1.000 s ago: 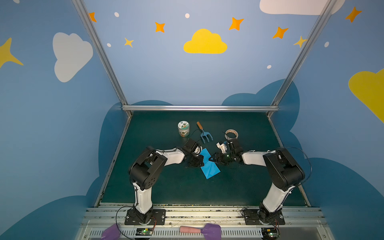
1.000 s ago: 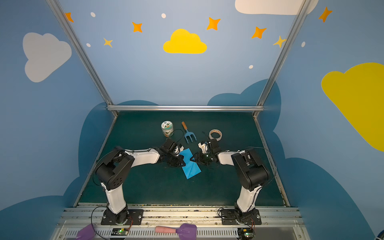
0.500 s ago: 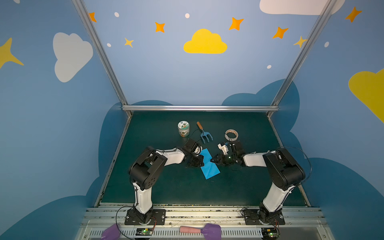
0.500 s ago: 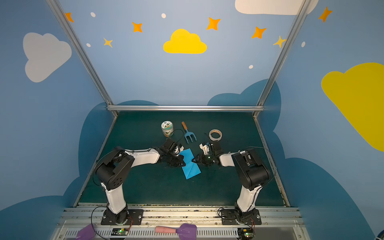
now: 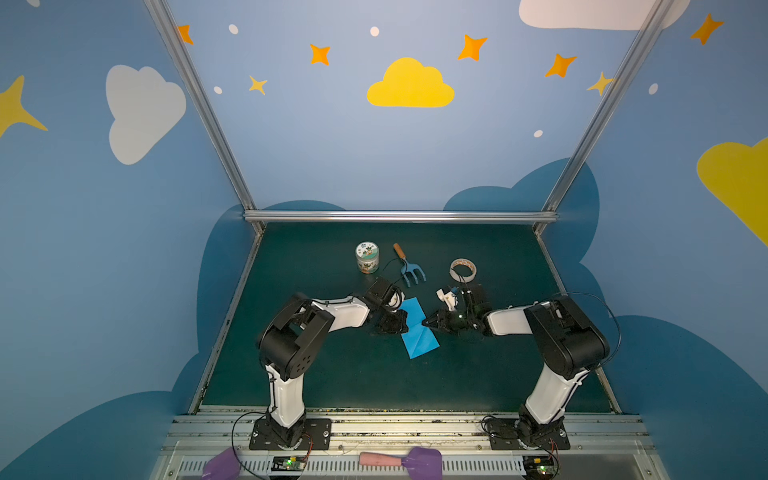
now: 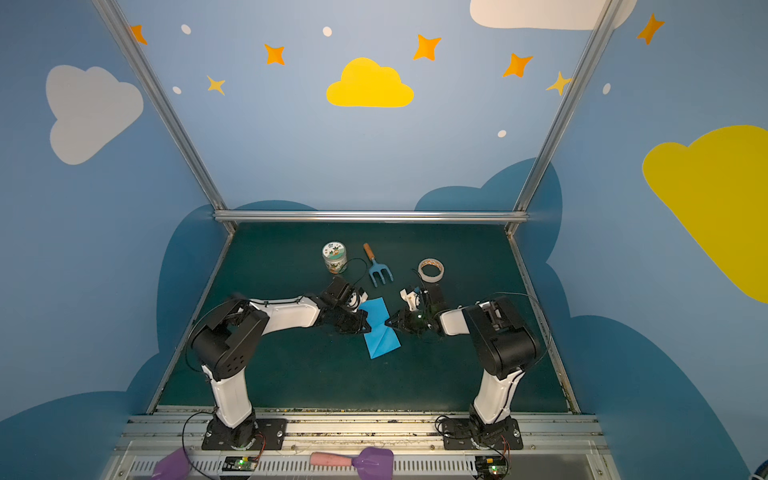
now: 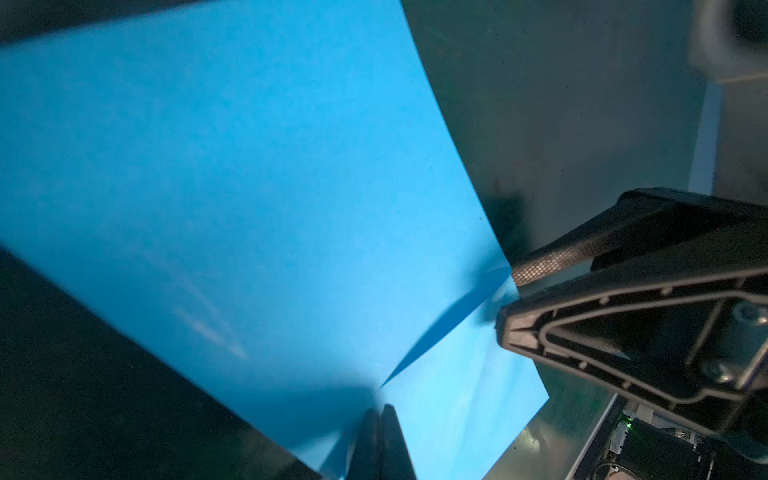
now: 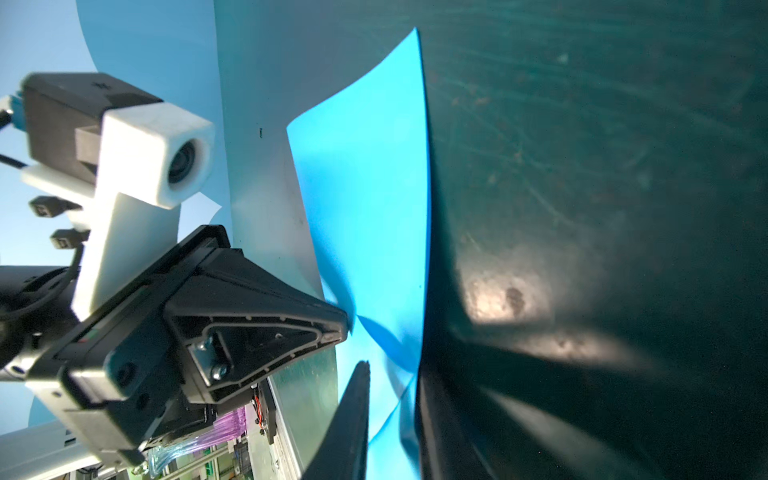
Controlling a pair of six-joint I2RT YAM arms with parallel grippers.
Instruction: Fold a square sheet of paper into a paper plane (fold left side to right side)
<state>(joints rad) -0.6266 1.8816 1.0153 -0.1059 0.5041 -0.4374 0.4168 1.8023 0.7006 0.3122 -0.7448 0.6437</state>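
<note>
Since a second ago the right hand has drawn its jaws in from wide to narrow. The thin, bright sky-blue square sheet of paper lies much where it did. It rests on the dark green matte surface, midway between the two arms, and a shallow crease runs across it from one hand to the other.

The left hand is closed tight, its tip at the sheet's left edge. In the right wrist view the right jaws stand on either side of the paper's right edge with a slim gap between them. Whether they pinch it yet we cannot tell.

We judge the sheet feather-light, limp, and quick to buckle or slide on the smooth surface. It wants a shallow pinch right at the left edge, then a gentle lift and a carry over to the right, with the far edge held down.
</note>
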